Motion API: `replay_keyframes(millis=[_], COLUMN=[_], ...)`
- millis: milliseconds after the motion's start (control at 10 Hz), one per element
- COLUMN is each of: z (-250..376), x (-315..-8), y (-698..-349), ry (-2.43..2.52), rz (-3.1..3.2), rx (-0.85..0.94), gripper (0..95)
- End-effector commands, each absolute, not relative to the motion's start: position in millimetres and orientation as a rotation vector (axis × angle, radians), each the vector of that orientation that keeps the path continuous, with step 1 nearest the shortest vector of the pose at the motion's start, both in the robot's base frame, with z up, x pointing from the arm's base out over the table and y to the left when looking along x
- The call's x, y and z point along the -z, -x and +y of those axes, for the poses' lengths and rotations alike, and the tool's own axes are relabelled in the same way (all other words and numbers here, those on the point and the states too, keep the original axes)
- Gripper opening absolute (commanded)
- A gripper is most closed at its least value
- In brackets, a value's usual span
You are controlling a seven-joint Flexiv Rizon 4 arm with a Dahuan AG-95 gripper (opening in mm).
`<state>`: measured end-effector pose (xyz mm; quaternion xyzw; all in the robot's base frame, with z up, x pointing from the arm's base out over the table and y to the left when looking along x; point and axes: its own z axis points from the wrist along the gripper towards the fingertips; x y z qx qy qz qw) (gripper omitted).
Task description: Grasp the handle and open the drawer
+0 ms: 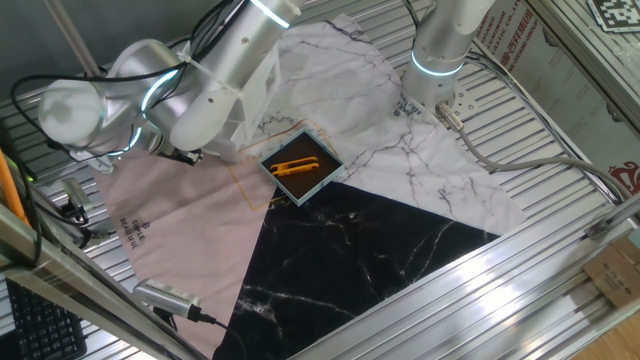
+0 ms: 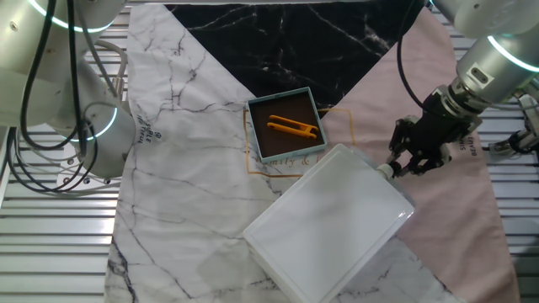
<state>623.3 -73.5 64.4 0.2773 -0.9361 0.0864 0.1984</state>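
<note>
Your arm (image 1: 190,85) is built of rounded silver-white links, with glowing cyan rings (image 1: 436,66) at the joints. Black cables (image 2: 38,93) loop beside its thick segments. Toward the wrist (image 2: 480,76) it narrows to a grey collar, and the gripper (image 2: 402,165) there is all black, angular and multi-part.

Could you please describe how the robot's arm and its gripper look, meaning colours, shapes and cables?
The arm is silver-grey, built of rounded cylindrical links, with glowing cyan rings at its joints. A dark wrist section carries the black gripper, whose two fingers are short and dark. Black cables loop beside the arm's base.
</note>
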Motion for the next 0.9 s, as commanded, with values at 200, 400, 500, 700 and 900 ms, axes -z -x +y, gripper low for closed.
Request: replay_keyframes(millis=[200,400,500,700,900], z=[-70.8,-69.4,-65.9,-61.6,-58.6], x=[-65.0,-65.7,-65.3,-64.4,-64.3], y=[-626.0,-628.3,-631.1,-632.9,-634.4], ry=[-0.772,-0.770,-0.767,-0.760,-0.759], rz=[-2.618,-2.617,-2.618,-2.617,-2.617], rx=[-0.241,-0.241,-0.240,-0.243,-0.246], gripper=[0.0,0.0,0.0,0.0,0.0])
